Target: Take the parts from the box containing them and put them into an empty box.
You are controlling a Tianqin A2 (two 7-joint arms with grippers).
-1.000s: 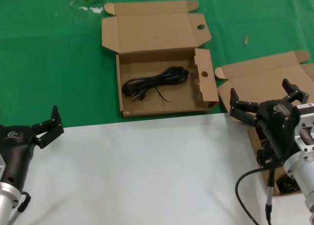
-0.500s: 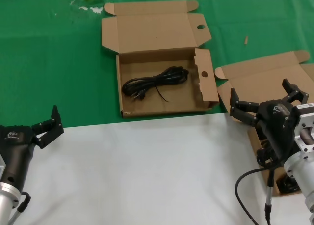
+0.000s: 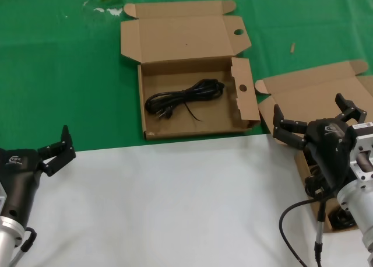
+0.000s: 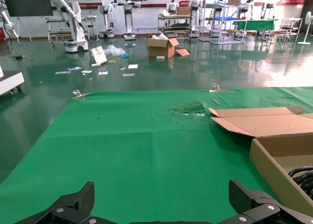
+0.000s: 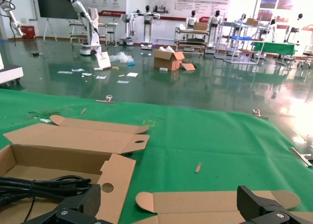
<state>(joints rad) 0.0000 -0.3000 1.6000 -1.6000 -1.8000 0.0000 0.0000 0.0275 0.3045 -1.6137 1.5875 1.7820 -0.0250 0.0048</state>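
- Head view: the left tool (image 3: pixel 57 148) hovers over the near white part of the surface (image 3: pixel 175 203), low on the robot's left, fingers spread wide and holding nothing.
- The right tool (image 3: pixel 315 124) hangs at the robot's right, fingers wide apart and empty, above the right box (image 3: pixel 309 95).
- That right box lies open with its lid back; dark cable parts (image 3: pixel 338 219) show inside it, mostly hidden by the right arm.
- Farther off, in the middle of the green cloth (image 3: pixel 64 74), lies the holed box (image 3: pixel 192 130), open, with round holes in a lid tab and a side flap.
- One coiled cable (image 3: pixel 185 97) lies inside the holed box, on its floor.
- Right wrist view: the same cable (image 5: pixel 34 187) lies inside the holed box (image 5: pixel 115 172).
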